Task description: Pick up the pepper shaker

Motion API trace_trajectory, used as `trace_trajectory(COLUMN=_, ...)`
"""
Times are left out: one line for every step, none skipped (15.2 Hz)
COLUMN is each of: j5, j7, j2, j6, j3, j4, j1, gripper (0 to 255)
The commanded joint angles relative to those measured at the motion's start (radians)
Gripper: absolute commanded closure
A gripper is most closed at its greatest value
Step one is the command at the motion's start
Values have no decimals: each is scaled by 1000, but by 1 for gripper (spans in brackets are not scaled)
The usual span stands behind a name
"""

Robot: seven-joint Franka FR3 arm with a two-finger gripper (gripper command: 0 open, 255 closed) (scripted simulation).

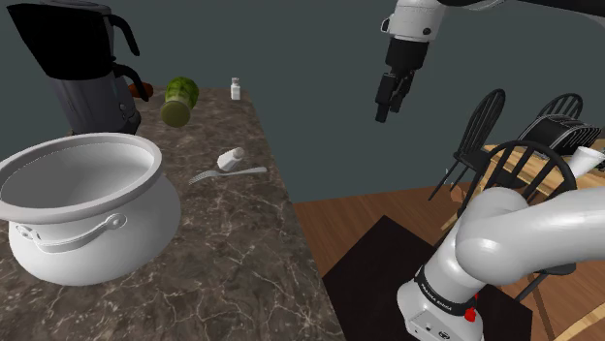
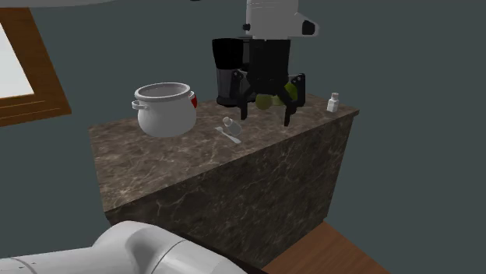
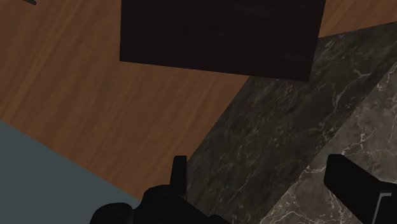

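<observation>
Approach stage; nothing is grasped. The end effector (image 1: 385, 108), fingers spread wide and empty, hangs beyond the marbled tabletop (image 1: 223, 262) edge. The white pepper shaker (image 1: 235, 88) stands upright at the far corner, toward 9 o'clock and well apart. Reach, closure and lift remain.
</observation>
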State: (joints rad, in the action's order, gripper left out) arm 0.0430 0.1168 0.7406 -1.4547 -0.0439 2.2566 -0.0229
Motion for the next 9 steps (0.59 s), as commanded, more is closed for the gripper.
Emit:
trace_trajectory(j5=0, j7=0, j2=0, j6=0, j3=0, j4=0, j1=0, gripper=0)
trace_trajectory(j5=-8, j7=-16, j2=-38, j6=-5, j3=16, j4=-20, j1=-6, gripper=0)
trace_trajectory(j5=-15, j7=-33, j2=-76, j6=-10, j3=32, j4=-41, j1=-11, gripper=0)
trace_trajectory(j5=-22, j7=-49, j2=-115, j6=-14, j3=47, j4=-63, j1=-17, gripper=0)
trace_trajectory(j5=-27, j7=-65, j2=-154, j6=-17, j3=62, j4=-86, j1=-22, gripper=0)
trace_trajectory(j5=-32, j7=-81, j2=-194, j6=-20, j3=76, j4=-111, j1=-27, gripper=0)
trace_trajectory(j5=-36, j7=-97, j2=-234, j6=-21, j3=90, j4=-137, j1=-31, gripper=0)
trace_trajectory(j5=-40, j7=-113, j2=-274, j6=-22, j3=104, j4=-164, j1=-36, gripper=0)
trace_trajectory(j5=-42, j7=-129, j2=-315, j6=-22, j3=118, j4=-192, j1=-40, gripper=0)
